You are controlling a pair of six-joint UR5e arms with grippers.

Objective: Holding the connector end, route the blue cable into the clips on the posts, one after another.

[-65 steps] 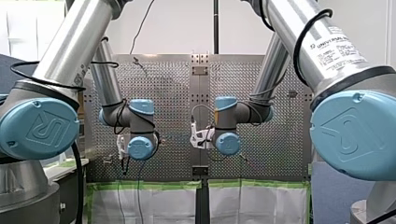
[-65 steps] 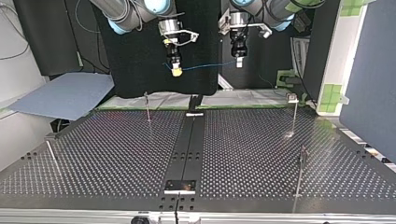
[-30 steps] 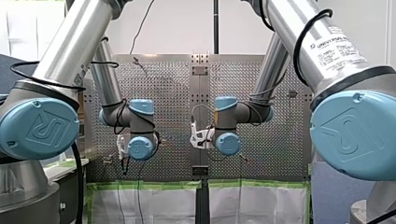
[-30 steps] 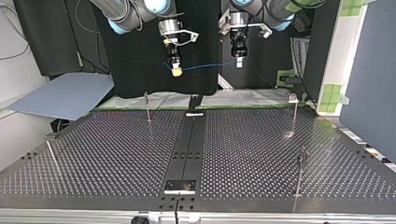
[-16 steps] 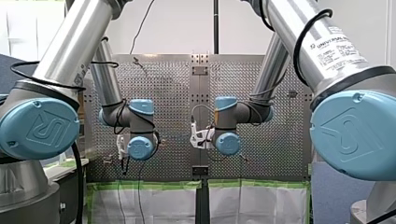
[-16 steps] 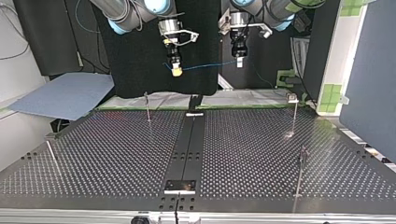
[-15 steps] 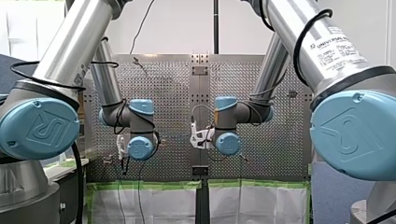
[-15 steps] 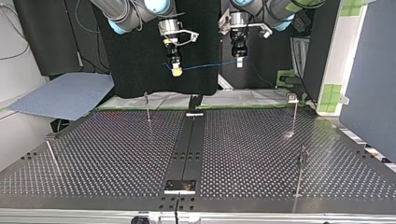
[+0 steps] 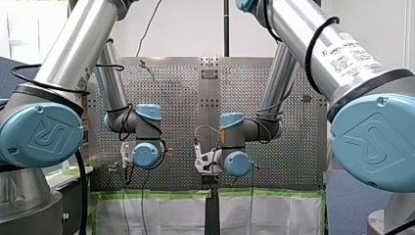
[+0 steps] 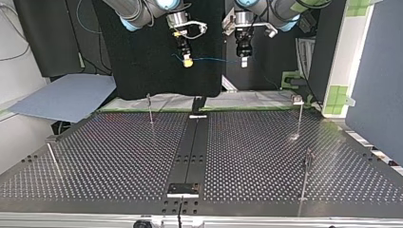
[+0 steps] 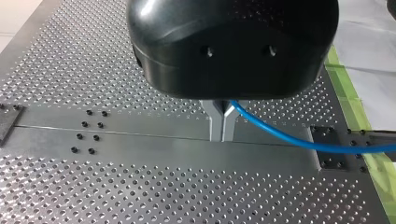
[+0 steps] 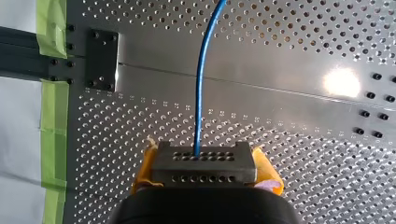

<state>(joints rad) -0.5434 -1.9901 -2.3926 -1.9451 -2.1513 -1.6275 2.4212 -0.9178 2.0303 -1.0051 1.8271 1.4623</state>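
Looks like right gripper (image 10: 188,62) just slid toward left gripper (image 10: 244,63), cable (image 10: 214,60) now level between them. Right pinches connector (image 12: 204,163), left pinches cable. No posts (image 10: 150,108) clipped yet.

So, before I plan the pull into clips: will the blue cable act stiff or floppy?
Probably bendy, not limp: the blue cable leaves my left gripper in a smooth curve. Likely light: between it and my right gripper it spans almost straight, with little sag.
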